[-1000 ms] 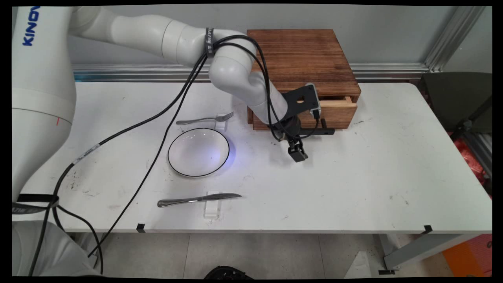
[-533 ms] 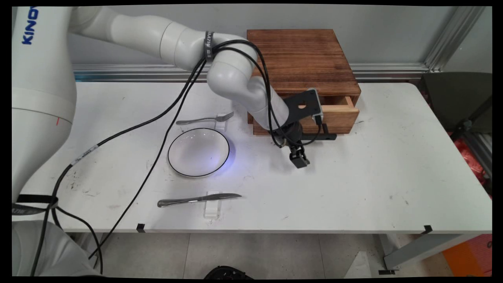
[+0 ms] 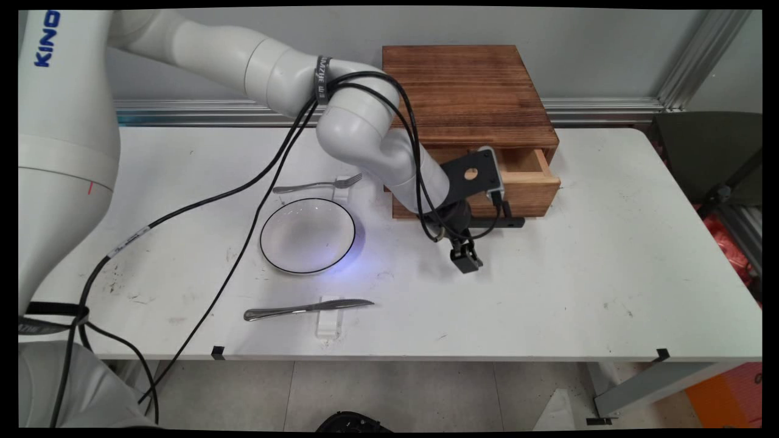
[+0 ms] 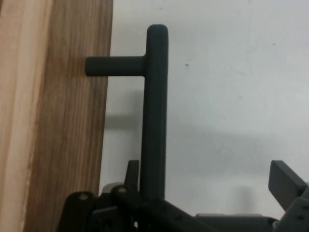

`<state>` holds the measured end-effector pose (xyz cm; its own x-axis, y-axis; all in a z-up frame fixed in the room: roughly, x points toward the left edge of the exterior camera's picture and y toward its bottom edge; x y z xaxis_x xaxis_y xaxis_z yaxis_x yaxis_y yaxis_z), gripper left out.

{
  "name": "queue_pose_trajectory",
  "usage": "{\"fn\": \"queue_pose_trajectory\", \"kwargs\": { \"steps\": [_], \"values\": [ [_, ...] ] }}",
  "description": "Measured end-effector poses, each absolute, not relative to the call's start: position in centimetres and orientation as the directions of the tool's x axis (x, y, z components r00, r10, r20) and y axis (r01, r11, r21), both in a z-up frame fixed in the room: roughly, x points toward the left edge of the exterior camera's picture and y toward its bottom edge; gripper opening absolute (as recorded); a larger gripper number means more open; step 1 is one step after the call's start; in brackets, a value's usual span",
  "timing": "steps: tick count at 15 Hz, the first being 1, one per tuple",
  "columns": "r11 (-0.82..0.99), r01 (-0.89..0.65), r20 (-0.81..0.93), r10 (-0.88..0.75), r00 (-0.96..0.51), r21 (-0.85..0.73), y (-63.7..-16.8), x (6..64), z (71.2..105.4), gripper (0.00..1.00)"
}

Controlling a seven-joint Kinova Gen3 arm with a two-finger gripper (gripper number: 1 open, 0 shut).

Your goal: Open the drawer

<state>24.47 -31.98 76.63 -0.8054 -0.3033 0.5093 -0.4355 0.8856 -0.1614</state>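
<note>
**Gripper (image 4: 207, 170) at drawer handle, drawer part-way out**

Spread wide, not clenched: 2 fingers (image 4: 285, 181) well apart, nothing pinched between them. Black bar of the handle (image 4: 154, 111) standing between them, close against the inner side of 1 finger, well clear of the other. Hooked behind rather than grasped, to judge from the hand view. Just beside the bar, the drawer's wooden front (image 4: 63, 121), joined to it by a short black post.

In the main view, gripper (image 3: 465, 258) pointing down at the table (image 3: 608, 274), handle (image 3: 502, 223) jutting out level with the wrist. Drawer (image 3: 529, 191) drawn part-way from the wooden box (image 3: 468, 85), pale inside just visible, contents not discernible.

Farther left and untouched: black-rimmed plate (image 3: 307, 235), fork (image 3: 316, 184) behind it, knife (image 3: 307, 309) before it, each utensil propped on a small clear block.

Against the frames 1.0 s and 0.5 s earlier: drawer out farther at each step, more of its inside shown; gripper and handle shifted together toward the table's near side. Plate, fork and knife unmoved.
</note>
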Motion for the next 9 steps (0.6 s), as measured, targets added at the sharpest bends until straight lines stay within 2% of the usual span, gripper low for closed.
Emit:
{"fn": "queue_pose_trajectory", "kwargs": {
  "steps": [9],
  "values": [
    [0.894, -0.426, 0.510, -0.304, -0.805, -0.139, -29.7, 23.6, 76.5, 1.00]
  ]
}}
